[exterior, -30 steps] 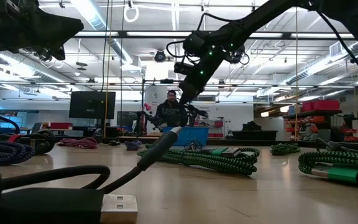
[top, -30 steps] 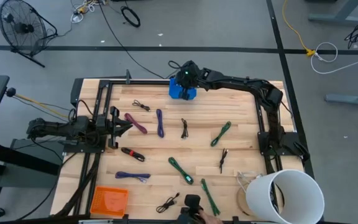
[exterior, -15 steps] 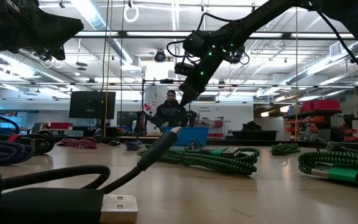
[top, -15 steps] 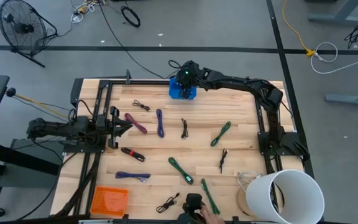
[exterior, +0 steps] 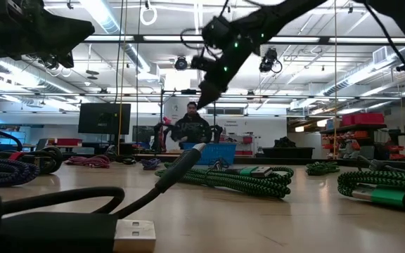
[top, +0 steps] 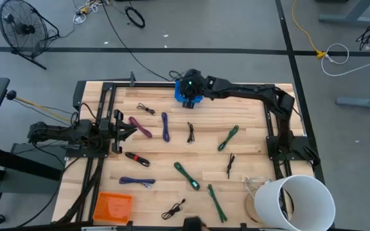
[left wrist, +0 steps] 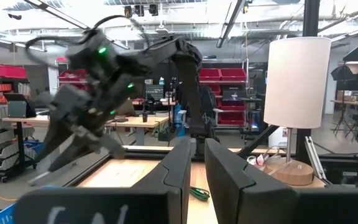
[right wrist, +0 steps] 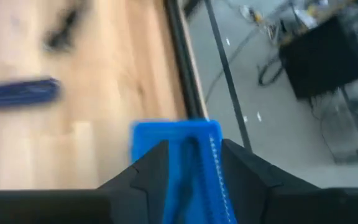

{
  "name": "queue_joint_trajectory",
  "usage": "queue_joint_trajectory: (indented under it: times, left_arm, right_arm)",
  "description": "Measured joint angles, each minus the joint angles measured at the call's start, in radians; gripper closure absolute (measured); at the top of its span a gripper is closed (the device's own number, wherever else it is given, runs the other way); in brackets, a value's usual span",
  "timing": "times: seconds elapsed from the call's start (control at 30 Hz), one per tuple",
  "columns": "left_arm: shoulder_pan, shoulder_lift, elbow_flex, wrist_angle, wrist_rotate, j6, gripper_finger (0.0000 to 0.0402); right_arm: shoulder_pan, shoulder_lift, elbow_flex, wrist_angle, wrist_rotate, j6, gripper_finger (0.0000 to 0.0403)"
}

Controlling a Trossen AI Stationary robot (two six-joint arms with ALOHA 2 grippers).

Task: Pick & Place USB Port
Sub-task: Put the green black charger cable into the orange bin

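Several coiled USB cables lie flat on the wooden table: purple (top: 164, 126), magenta (top: 141, 126), green (top: 228, 137), and black (top: 190, 132). One black cable's USB plug (exterior: 133, 235) lies right at the low camera. A blue bin (top: 189, 94) stands at the middle of the far edge. My right gripper (top: 186, 88) hangs above it, open, with the bin (right wrist: 188, 168) showing between its fingers and nothing held. My left gripper (top: 126, 129) waits at the table's left side. Its fingers (left wrist: 180, 168) stand a narrow gap apart around nothing.
An orange bin (top: 113, 206) sits at the near left corner and a white lampshade (top: 294, 202) at the near right. More cables, green (top: 186, 175) and purple (top: 137, 181), lie toward the near edge. A black frame (top: 108, 90) runs along the table's sides. A person (exterior: 190, 126) stands beyond the table.
My right gripper has risen above the blue bin and shifted a little toward the table's near edge. A person's hand with a dark object at the near edge has mostly withdrawn out of the high view.
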Motion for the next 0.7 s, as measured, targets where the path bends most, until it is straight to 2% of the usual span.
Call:
queue_joint_trajectory:
  times: [0.23, 0.43, 0.53, 0.7]
  left_arm:
    - [0.0, 0.0, 0.0, 0.0, 0.003, -0.003, 0.0348]
    - [0.0, 0.0, 0.0, 0.0, 0.004, -0.029, 0.0348]
    - [0.0, 0.0, 0.0, 0.0, 0.005, -0.033, 0.0348]
    - [0.0, 0.0, 0.0, 0.0, 0.02, -0.058, 0.0348]
  right_arm:
    - [0.182, -0.079, 0.0, -0.211, -0.062, 0.044, 0.0254]
    - [0.333, -0.097, -0.012, -0.522, -0.067, 0.116, 0.0254]
    - [0.387, -0.097, -0.066, -0.601, -0.063, 0.184, 0.0254]
    - [0.458, -0.097, -0.214, -0.614, -0.062, 0.27, 0.0254]
